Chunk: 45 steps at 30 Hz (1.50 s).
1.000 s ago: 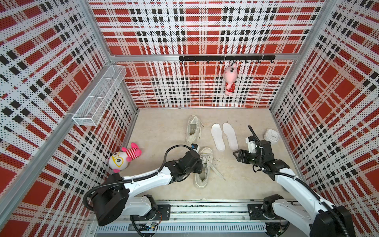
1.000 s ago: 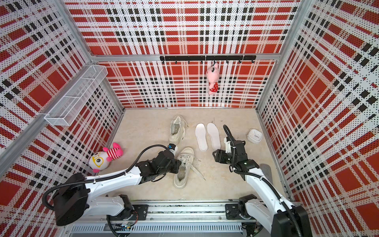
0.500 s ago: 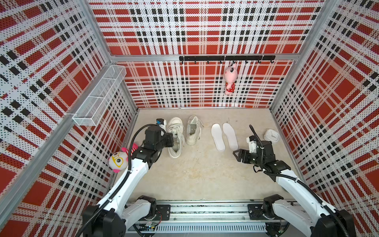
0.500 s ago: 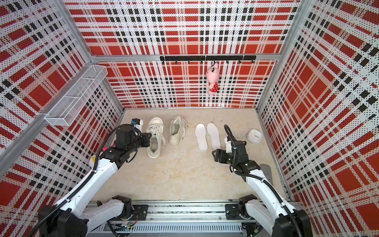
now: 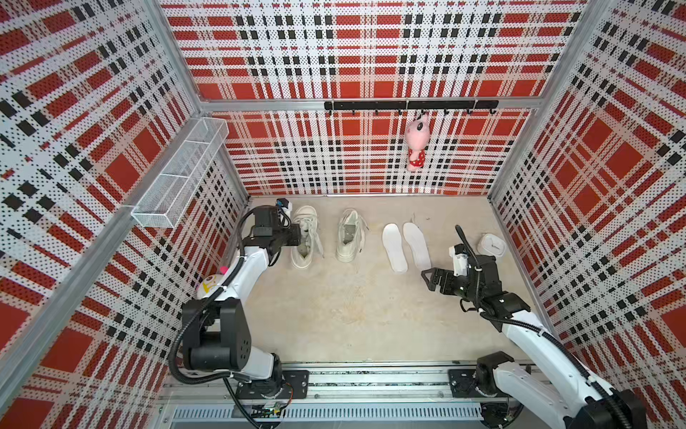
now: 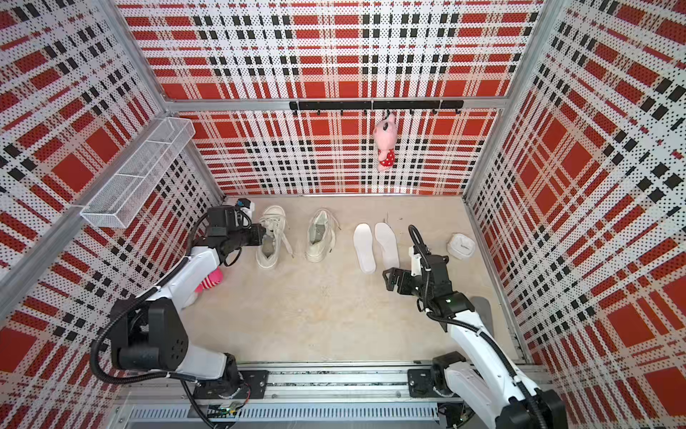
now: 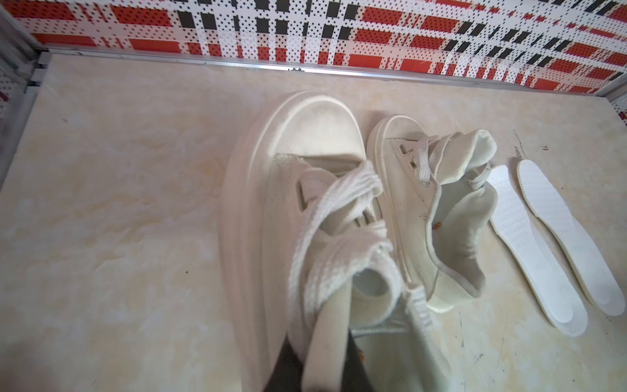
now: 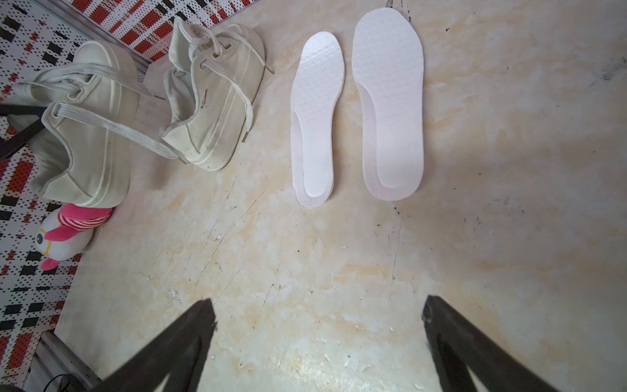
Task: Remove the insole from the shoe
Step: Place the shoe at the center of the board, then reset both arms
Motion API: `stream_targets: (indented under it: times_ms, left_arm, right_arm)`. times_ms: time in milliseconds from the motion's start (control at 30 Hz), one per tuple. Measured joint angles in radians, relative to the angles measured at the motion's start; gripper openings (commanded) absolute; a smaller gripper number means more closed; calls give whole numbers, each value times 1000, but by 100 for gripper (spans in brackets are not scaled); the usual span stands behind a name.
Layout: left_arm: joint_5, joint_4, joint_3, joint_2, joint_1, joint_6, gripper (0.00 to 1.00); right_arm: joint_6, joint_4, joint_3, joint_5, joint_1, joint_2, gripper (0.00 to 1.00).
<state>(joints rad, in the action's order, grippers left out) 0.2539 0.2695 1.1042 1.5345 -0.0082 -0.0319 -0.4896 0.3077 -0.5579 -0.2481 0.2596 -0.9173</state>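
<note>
So the left gripper (image 5: 296,237) is pinched tight on the laced upper of the shoe (image 5: 309,219) nearest the left wall (image 5: 111,185), with the other shoe (image 5: 349,237) sitting just beside it. One insole (image 5: 394,248) lies flat on the table (image 5: 352,315) right next to a second insole (image 5: 416,245), both outside the shoes and to their right. The right gripper (image 8: 318,303) hangs near their heel ends, jaws spread wide.
</note>
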Motion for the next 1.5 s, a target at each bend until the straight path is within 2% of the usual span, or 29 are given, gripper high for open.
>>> stream_targets:
  times_ms: [333,367,433,500,567,633,700,767,967,1067,1133,1200,1333,1500]
  left_arm:
    - [27,-73,262,414,-69,6,1]
    - [27,-80,290,442,-72,1,12]
    - [28,-95,346,495,-79,-9,40]
    - [27,-119,386,527,-85,-23,53]
    - [27,-143,393,532,-89,-39,72]
    - [19,-175,374,514,-89,-53,83]
    - [10,-213,299,449,-78,-72,89]
    - [3,-235,206,352,-68,-89,99]
    - [-98,-395,-102,-78,-4,-136,98]
    - [-187,-523,-272,-282,10,-145,98]
    - [-241,-617,-387,-369,13,-142,98]
    - [-294,-703,-500,-409,15,-135,98]
    - [-369,-838,-674,-383,24,-111,98]
    - [-408,-1017,-792,-313,26,-66,98]
  right_arm:
    - [14,18,-3,2,0,-16,100]
    - [14,21,-3,2,0,-16,100]
    - [14,29,-3,3,0,-11,100]
    - [14,36,-3,5,0,-5,100]
    - [16,40,-3,9,0,1,100]
    - [24,44,-5,18,-2,2,100]
    - [40,51,-21,24,-19,-5,100]
    - [57,48,-50,25,-57,-24,100]
    - [98,-91,-80,20,-241,-106,100]
    - [143,-262,-16,80,-293,-130,100]
    - [184,-402,52,127,-300,-149,100]
    - [226,-579,130,161,-301,-195,100]
    - [293,-906,230,192,-301,-359,100]
    - [348,-1273,314,199,-301,-575,100]
